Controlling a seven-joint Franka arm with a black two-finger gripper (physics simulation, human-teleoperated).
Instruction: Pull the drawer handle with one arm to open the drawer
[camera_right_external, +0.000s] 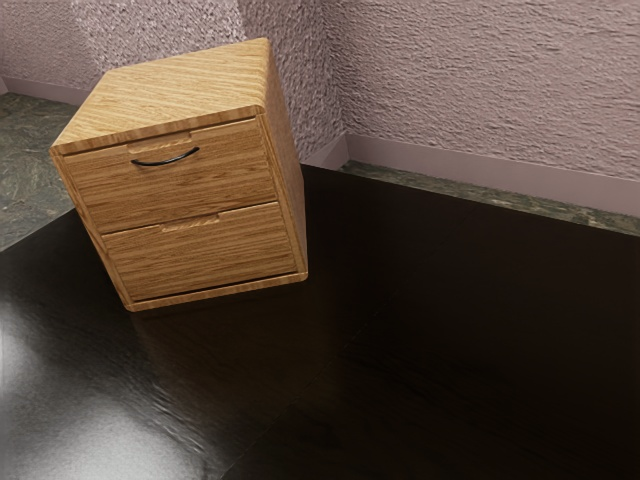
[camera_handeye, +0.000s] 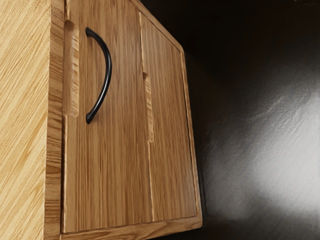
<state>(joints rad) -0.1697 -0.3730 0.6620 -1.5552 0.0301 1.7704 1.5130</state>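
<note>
The cabinet's (camera_right_external: 170, 90) top drawer (camera_right_external: 170, 185) sits shut on the dark table (camera_right_external: 450, 350), its black handle (camera_handeye: 100, 75) ahead of the gripper and untouched; whether the fingers are open or closed, I cannot tell.

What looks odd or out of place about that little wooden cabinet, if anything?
Nothing is spilled or broken. Both drawers sit flush and shut. One quirk: the upper drawer has a black handle, while the lower drawer has just a notch at its top edge. The cabinet stands upright on the dark table.
</note>
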